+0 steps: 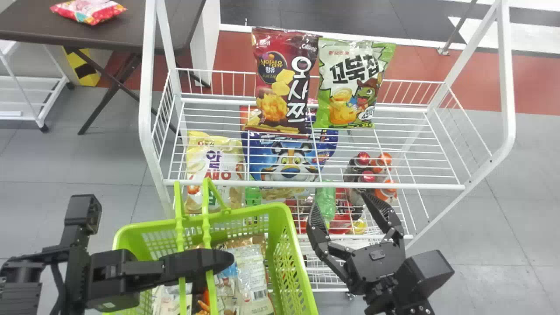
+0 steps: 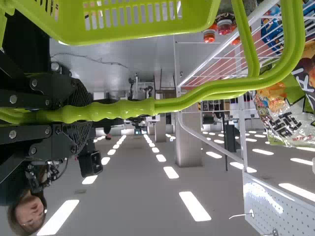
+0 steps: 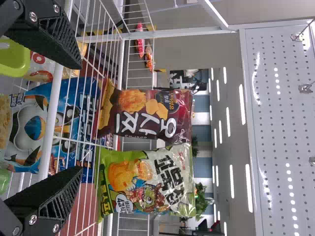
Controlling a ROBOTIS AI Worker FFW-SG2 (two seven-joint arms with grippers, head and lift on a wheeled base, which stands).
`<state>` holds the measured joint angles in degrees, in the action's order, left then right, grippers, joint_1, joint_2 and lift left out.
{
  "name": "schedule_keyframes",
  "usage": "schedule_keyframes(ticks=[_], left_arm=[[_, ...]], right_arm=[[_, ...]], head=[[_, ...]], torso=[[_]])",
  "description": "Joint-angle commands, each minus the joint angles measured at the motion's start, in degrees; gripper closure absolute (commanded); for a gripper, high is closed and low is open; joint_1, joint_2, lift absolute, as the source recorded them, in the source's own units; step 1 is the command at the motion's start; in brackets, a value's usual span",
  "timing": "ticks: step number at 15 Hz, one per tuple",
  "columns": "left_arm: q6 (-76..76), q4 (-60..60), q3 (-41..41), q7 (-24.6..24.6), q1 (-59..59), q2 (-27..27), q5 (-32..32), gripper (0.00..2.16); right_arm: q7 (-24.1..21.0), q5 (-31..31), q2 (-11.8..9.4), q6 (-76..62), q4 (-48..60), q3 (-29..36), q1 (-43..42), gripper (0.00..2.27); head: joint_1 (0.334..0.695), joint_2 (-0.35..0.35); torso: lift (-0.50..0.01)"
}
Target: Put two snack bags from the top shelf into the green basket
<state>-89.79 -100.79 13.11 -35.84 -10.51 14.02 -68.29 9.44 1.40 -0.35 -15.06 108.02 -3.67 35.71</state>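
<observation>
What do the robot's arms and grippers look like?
The left arm and right arm are black and blocky, the left with a black cable. The left gripper and right gripper have black fingers with ridged inner faces and silvery screws.

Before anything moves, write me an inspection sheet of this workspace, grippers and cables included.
Surface: white wire top shelf, open toward the robot.
Job's things: dark red chip bag and green-and-white turtle bag upright side by side on it; green basket in front, already holding packages.
Clutter: yellow snack bag, blue tiger bag and capped bottles below.
Grippers: left gripper closed on the basket's handles; right gripper open and unloaded before the rack.
Cables: black cable along the left arm.
Surroundings: dark folding table with a red packet.
</observation>
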Motion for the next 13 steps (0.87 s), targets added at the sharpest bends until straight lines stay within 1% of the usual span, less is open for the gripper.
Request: schedule_keyframes(ticks=[1,8,13], left_arm=[[-0.24,-0.72,0.34,0.24,-0.82,-0.31,0.00,2.14],[-0.24,-1.60,1.30,0.77,-1.62,-0.66,0.00,2.14],[-0.24,-2.13,1.39,0.77,-1.79,-0.93,0.09,2.14]], right_arm=[[-0.21,-0.08,0.40,-0.44,0.08,0.33,0.23,0.08],[-0.21,-1.57,0.40,-0.79,0.08,2.79,0.32,0.08],[-0.21,-1.66,0.40,-0.79,0.08,2.88,0.32,0.08]], head=[[0.695,-0.123],[0.695,-0.155],[0.695,-0.175]], torso=[[0.000],[0.000],[0.000]])
